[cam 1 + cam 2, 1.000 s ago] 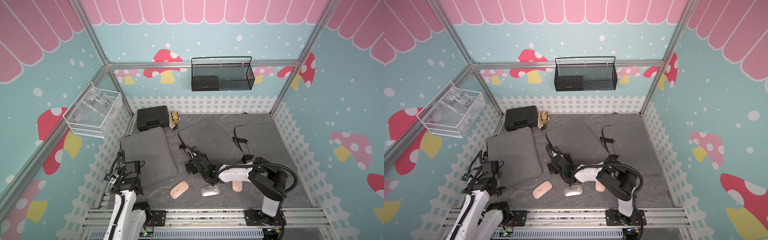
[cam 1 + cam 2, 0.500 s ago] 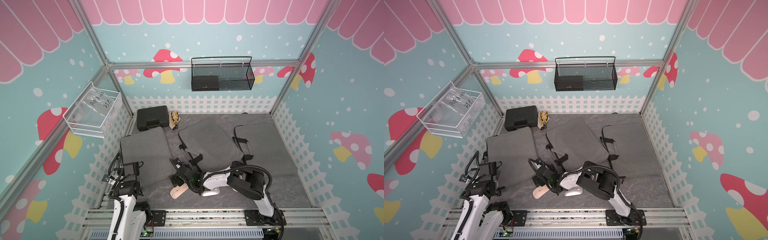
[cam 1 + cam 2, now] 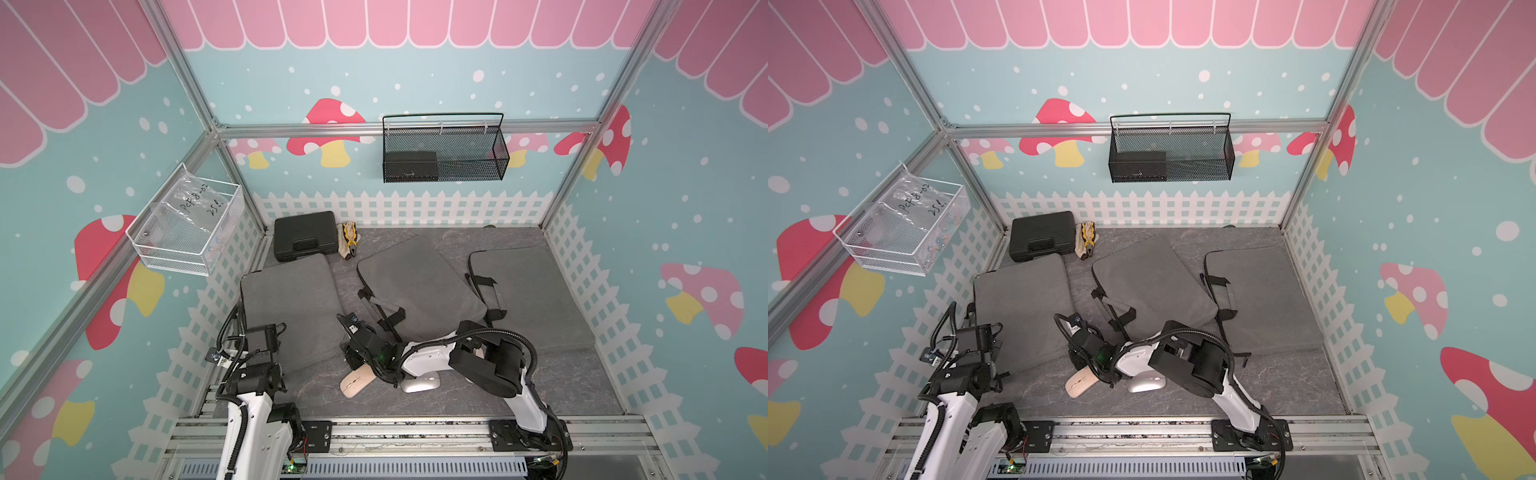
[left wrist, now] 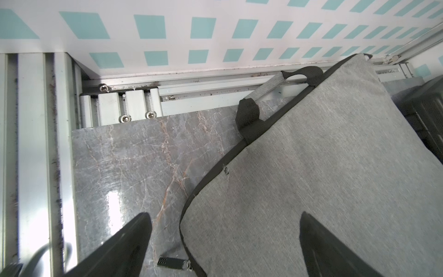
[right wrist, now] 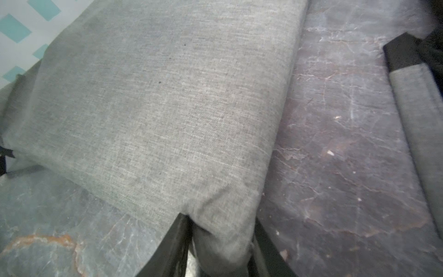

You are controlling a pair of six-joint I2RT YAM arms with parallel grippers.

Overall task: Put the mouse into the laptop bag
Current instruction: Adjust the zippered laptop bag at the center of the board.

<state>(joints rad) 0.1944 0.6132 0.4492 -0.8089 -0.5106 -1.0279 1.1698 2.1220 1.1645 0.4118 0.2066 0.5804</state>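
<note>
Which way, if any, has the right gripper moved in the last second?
Yes. The right gripper went left, from behind the silver mouse to the pink mouse, onto the corner of the left laptop bag.

Marble tabletop (image 3: 386, 405), laptop bags (image 3: 286, 307), mice (image 3: 353, 380), black case (image 3: 305, 235)

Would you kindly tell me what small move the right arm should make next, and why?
Probably lift slightly: the right gripper pinches a corner of the left laptop bag, and the pink mouse lies beside it, not yet inside.
</note>
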